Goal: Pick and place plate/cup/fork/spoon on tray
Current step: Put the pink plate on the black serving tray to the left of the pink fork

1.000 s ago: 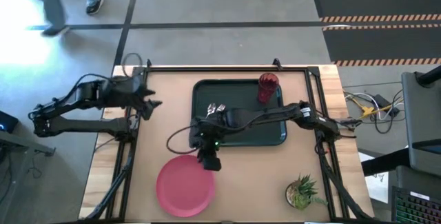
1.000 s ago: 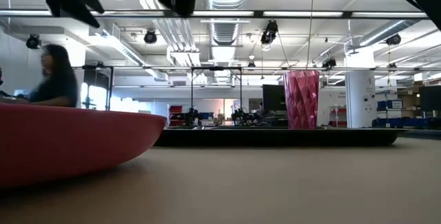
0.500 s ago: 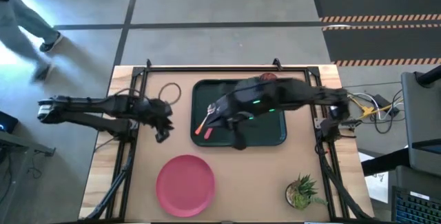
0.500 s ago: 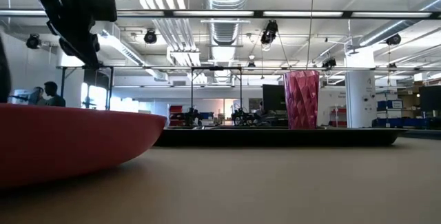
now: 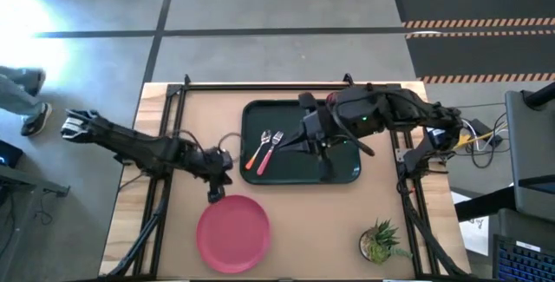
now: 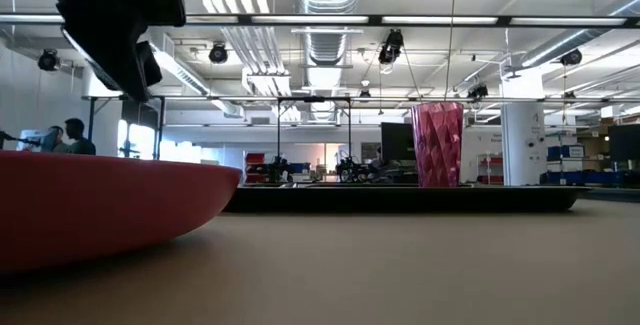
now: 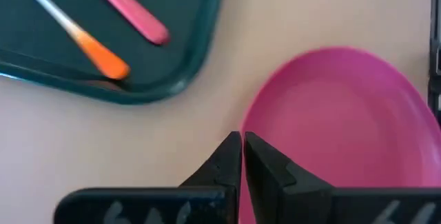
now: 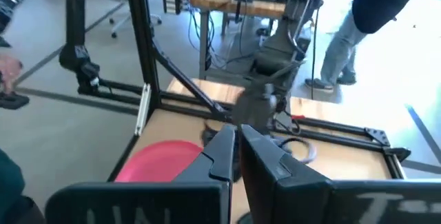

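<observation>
Your left end effector (image 5: pixel 215 193) sits pinched shut, empty (right one likewise), just above the plate (image 5: pixel 232 232) rim, so descending now would shove it.

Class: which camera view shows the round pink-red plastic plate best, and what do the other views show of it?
The high view: the whole round pink-red plastic plate shows, on the table. The left wrist view shows most of it; the low view only its rim edge-on; the right wrist view a large part.

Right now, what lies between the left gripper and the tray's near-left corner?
Only bare tabletop: in the left wrist view the shut left gripper hovers at the plate rim, with nothing before the tray.
</observation>
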You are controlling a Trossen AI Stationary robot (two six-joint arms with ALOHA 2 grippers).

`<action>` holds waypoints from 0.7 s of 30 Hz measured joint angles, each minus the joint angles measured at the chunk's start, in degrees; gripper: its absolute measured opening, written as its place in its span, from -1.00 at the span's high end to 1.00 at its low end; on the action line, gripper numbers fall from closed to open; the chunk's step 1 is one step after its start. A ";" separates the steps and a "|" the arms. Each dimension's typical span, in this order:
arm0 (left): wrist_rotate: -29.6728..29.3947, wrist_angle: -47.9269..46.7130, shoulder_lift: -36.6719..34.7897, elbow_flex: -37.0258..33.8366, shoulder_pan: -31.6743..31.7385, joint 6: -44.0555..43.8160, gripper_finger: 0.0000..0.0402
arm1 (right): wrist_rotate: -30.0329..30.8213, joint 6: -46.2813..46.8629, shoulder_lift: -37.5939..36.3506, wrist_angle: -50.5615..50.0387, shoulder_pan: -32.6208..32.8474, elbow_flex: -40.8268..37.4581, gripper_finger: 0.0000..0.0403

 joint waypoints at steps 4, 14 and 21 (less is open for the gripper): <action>0.13 4.69 6.77 -0.07 -3.56 -2.23 1.00 | 0.02 -0.82 0.32 -0.60 0.00 -0.02 0.94; 0.28 8.24 19.65 2.19 -6.94 -5.03 1.00 | -0.06 -0.70 0.10 -0.69 0.00 -0.02 0.94; -0.15 9.29 24.88 3.92 -6.92 -4.42 1.00 | -0.20 -0.23 -0.09 -0.97 0.00 -0.02 0.94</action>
